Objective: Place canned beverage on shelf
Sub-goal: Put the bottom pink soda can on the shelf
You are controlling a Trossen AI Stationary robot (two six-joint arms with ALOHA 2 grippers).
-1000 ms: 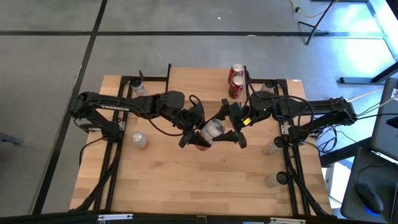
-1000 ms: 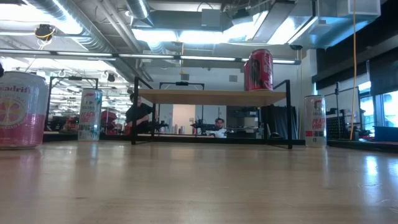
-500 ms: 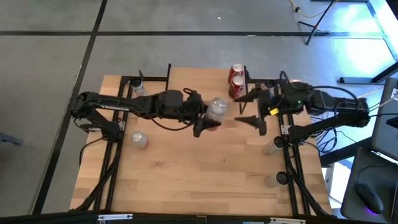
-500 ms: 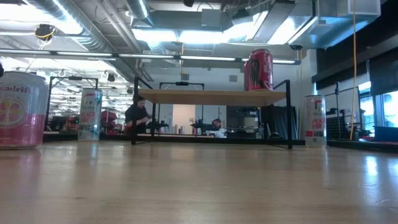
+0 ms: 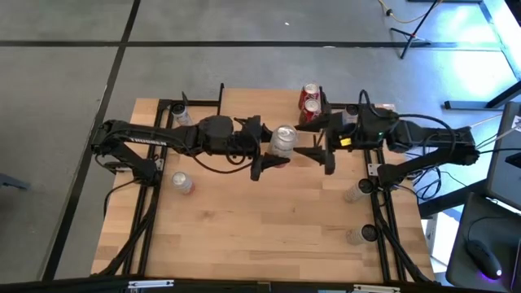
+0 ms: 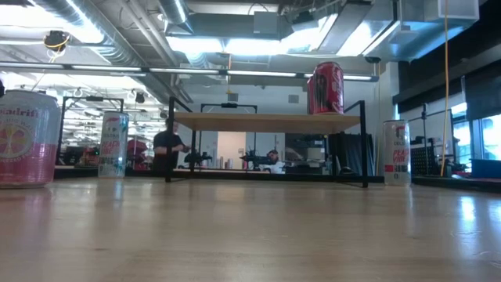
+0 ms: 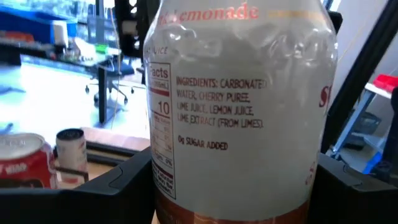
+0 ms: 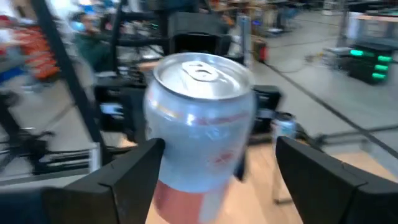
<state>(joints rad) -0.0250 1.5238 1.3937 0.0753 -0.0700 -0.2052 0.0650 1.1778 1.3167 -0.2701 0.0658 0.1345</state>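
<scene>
**Lemonade can carried toward the shelf**

The silver lemonade can [image 5: 283, 140] is held upright above the table, clamped in the left gripper [image 5: 271, 155]. The right gripper [image 5: 319, 150] stands just beside it, fingers wide and empty. The shelf [image 5: 269, 102], with two red cans [image 5: 308, 106] at its right end, lies just beyond. Judged next: the right gripper moves in to grasp the can.

high: overhead, downward | low: tabletop-level | wrists: close on can [image 7: 239, 106]
</scene>
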